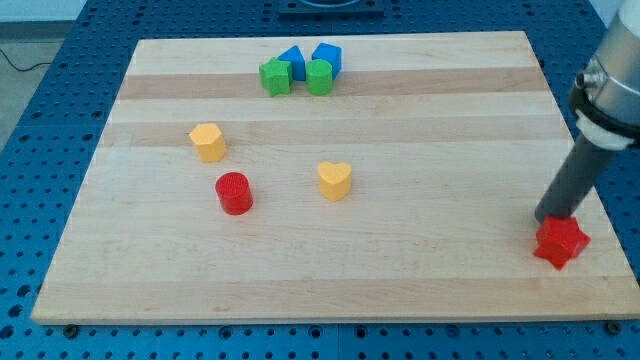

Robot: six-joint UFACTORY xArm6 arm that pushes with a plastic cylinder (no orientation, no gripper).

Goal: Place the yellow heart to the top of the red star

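Note:
The yellow heart (335, 181) lies near the middle of the wooden board (420, 270). The red star (561, 242) sits far to the view's right, near the board's lower right corner. My tip (549, 219) stands right against the red star's upper left side, touching or nearly touching it. The heart is well to the left of the star and the tip.
A yellow hexagon-like block (208, 142) and a red cylinder (234, 193) lie at the view's left. At the top middle are two green blocks (276, 76) (319, 76) and two blue blocks (293, 59) (327, 57) clustered together.

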